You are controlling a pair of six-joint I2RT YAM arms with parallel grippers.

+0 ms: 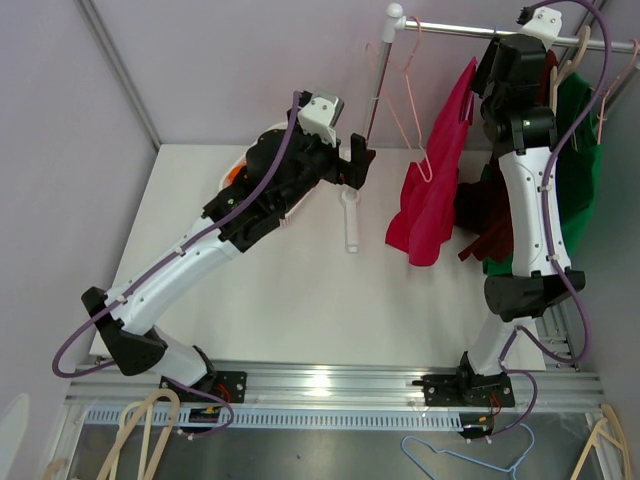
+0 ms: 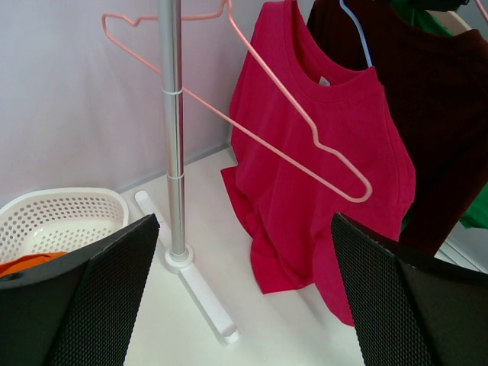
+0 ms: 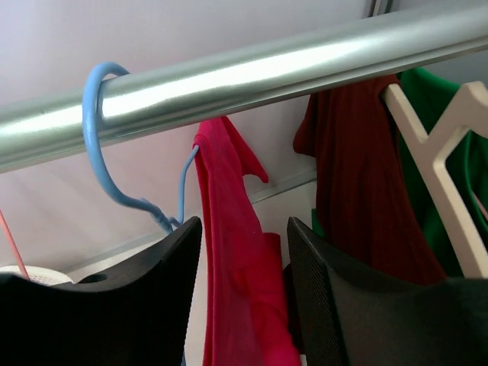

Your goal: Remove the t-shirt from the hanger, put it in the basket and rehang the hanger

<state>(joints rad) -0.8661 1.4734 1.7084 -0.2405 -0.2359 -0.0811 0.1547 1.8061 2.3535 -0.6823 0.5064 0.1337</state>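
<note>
A red t-shirt (image 1: 432,185) hangs bunched and tilted from a blue hanger (image 3: 99,130) on the silver rail (image 1: 470,28). Its lower end rests on the table. In the left wrist view the red t-shirt (image 2: 328,168) faces me, with the blue hanger (image 2: 357,34) running into its collar. My right gripper (image 1: 495,60) is raised just below the rail. It is open (image 3: 244,225), with the shirt's upper fabric (image 3: 232,252) hanging between its fingers. My left gripper (image 1: 358,165) is open and empty (image 2: 244,225), high by the rack's pole (image 2: 174,130), left of the shirt.
An empty pink hanger (image 2: 305,122) hangs between the pole and the red shirt. A dark maroon shirt (image 2: 427,107) and a green shirt (image 1: 585,150) hang to the right, with a wooden hanger (image 3: 435,160). A white basket (image 2: 61,210) stands at back left. The rack's foot (image 1: 350,215) lies on the table.
</note>
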